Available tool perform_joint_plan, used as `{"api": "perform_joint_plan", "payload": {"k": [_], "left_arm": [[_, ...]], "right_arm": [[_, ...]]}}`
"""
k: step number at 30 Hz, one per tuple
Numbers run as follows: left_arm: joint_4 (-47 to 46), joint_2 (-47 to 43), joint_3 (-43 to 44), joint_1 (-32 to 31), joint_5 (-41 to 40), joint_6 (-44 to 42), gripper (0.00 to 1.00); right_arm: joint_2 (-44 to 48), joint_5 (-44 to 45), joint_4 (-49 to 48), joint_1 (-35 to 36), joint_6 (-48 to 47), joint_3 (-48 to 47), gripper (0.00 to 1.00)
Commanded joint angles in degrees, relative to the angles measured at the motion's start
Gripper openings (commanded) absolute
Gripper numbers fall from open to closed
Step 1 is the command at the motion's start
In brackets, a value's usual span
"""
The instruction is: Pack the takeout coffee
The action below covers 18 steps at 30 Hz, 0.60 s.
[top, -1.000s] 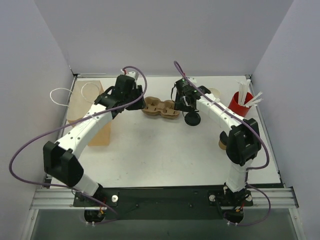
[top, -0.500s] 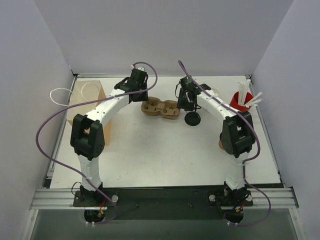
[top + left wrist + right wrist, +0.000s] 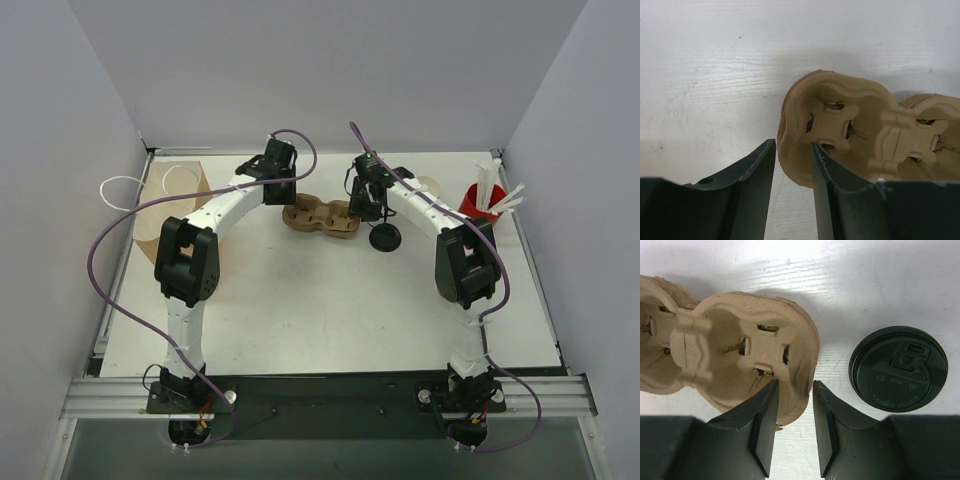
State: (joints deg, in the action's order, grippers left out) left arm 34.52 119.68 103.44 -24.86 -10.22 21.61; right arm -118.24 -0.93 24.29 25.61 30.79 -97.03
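Finding 1, end effectors. The left end effector [image 3: 793,145] stands astride the end wall of the pulp carrier [image 3: 320,218], one finger outside the wall and one over the slot. Its jaws are part-way apart. The right end effector [image 3: 795,383] stands the same way on the opposite end wall. I cannot tell whether either pair already presses on the pulp or only flanks it.

Finding 2, task item. Neither wrist view shows the takeout coffee [image 3: 430,184]. In the overhead view I take it to be the pale tan round shape outboard of the right end effector, largely hidden behind that arm, with the red cup [image 3: 478,203] further out. Both carrier slots in front of the end effectors are empty.

Finding 3, loose part. A black lid [image 3: 898,368] lies flat on the tabletop [image 3: 300,300] just outboard of the right end effector, apart from the carrier.

Assessment, handling. I judge the cup light and thin-walled, easily crushed by a hard squeeze. With the lid off it is probably open, so it must stay upright. The best hold is across the side wall just under the rolled rim, where paper is stiffest and the taper resists slipping. I would close gently. The carrier is light and likely to slide, so it should be steadied at its ends.
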Motion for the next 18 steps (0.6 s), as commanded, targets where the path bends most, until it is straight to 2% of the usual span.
{"api": "perform_joint_plan", "payload": {"k": [1,6,14,17,18], "left_arm": [[0.19,1.96,4.22,0.69,1.52,-1.48,0.45],[0.55,2.93,4.75,0.87,1.6,-1.74,0.43],[1.16,4.16,5.55,0.87,1.96,-1.92,0.35],[1.51,4.6,5.72,0.87,1.43,-2.09,0.36],[1.6,4.77,5.81,0.87,1.17,-2.35,0.43]], "right_arm": [[-0.59,-0.3,0.84,0.5,-0.55,-2.19,0.29],[-0.94,-0.21,0.84,0.5,-0.46,-2.46,0.24],[-1.3,-0.39,1.02,0.5,-0.64,-2.9,0.16],[-1.56,-0.48,1.19,0.5,-0.73,-3.07,0.15],[-1.65,-0.48,1.28,0.41,-0.73,-3.16,0.16]]}}
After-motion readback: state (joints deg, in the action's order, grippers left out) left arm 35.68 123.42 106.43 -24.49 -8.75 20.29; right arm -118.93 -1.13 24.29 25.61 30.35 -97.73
